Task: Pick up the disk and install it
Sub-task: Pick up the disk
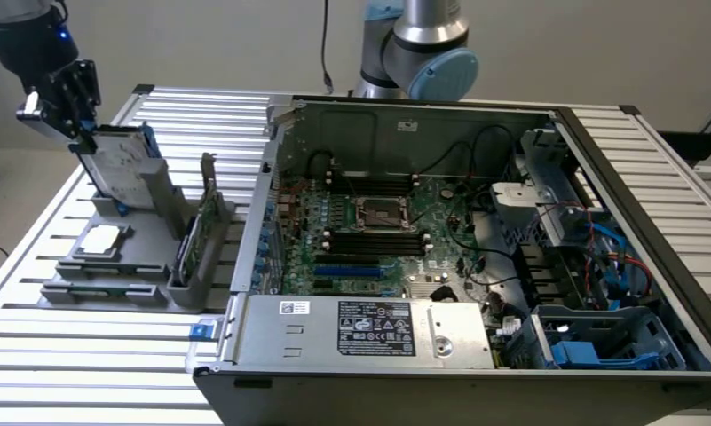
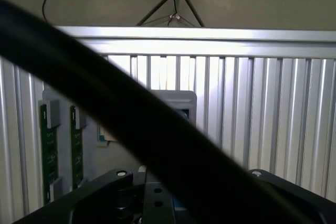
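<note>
One disk (image 1: 120,171) (blue-railed) is clamped at its top by one end effector (image 1: 86,135).

The flat rectangular silver-grey metal disk (image 1: 121,173), edged with bright blue plastic rails, stands on edge and leans slightly, with its lower end at the grey holder (image 1: 142,266) on the slatted table (image 1: 82,355), at the exterior view's left; the jaws clamp its upper end

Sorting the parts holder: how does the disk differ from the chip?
The disk stands nearly upright; the chip lies flat. The disk is bigger, with blue rails; the chip is small and square. The gripper is at the disk's top, away from the chip. Both are silvery, at the grey holder.
</note>
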